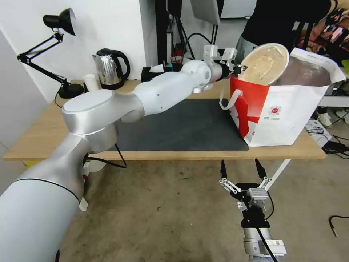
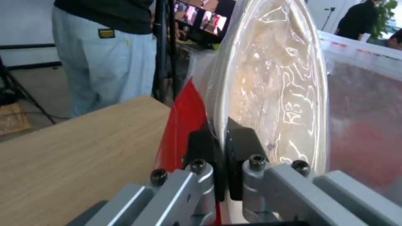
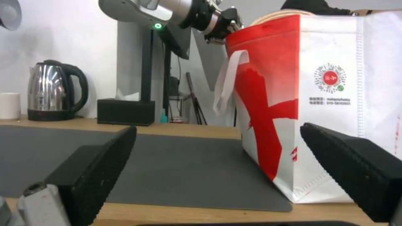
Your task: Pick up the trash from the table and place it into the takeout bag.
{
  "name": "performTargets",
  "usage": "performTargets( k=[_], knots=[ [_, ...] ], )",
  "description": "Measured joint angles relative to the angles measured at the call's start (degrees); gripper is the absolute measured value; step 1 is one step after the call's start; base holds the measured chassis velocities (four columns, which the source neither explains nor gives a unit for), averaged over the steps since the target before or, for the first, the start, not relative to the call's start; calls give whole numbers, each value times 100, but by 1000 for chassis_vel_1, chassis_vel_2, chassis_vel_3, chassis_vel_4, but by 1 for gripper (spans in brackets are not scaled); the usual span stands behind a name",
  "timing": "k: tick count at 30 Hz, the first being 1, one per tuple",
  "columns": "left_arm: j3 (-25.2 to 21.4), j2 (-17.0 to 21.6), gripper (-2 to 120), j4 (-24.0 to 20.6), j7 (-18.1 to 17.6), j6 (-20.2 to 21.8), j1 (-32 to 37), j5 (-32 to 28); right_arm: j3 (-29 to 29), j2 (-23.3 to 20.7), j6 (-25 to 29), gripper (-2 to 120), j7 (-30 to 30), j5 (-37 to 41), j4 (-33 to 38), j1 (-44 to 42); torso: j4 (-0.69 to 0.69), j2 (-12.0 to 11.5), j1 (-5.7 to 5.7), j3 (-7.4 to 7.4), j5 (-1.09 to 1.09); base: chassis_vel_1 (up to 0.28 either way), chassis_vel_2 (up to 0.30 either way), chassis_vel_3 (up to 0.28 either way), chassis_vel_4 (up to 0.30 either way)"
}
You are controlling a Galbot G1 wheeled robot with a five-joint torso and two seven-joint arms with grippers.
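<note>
A steel kettle (image 1: 109, 68), a black tissue box (image 1: 153, 74), a small white cup (image 1: 91, 82) and a black desk lamp (image 1: 60, 47) stand well left of the raised hand (image 1: 238, 67).

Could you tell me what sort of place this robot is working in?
Probably a lab or workshop staged as a break area: a light-wood table with a kettle and desk lamp, bare concrete floor, cables and equipment stands behind.
</note>
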Motion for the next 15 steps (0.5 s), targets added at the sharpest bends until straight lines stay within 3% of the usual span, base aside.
performTargets(
  k=[4,11,15],
  knots=[
    [66,20,1,-24,109,-58,0,81,0,0,0,100,0,0,0,0,0,0,0,0,0,0,0,0,0],
    [168,186,3,-133,674,-219,-29,141,0,0,0,100,0,0,0,0,1,0,0,0,0,0,0,0,0],
    [177,250,20,-172,774,-248,-31,134,0,0,0,100,0,0,0,0,1,0,0,0,0,0,0,0,0]
  ],
)
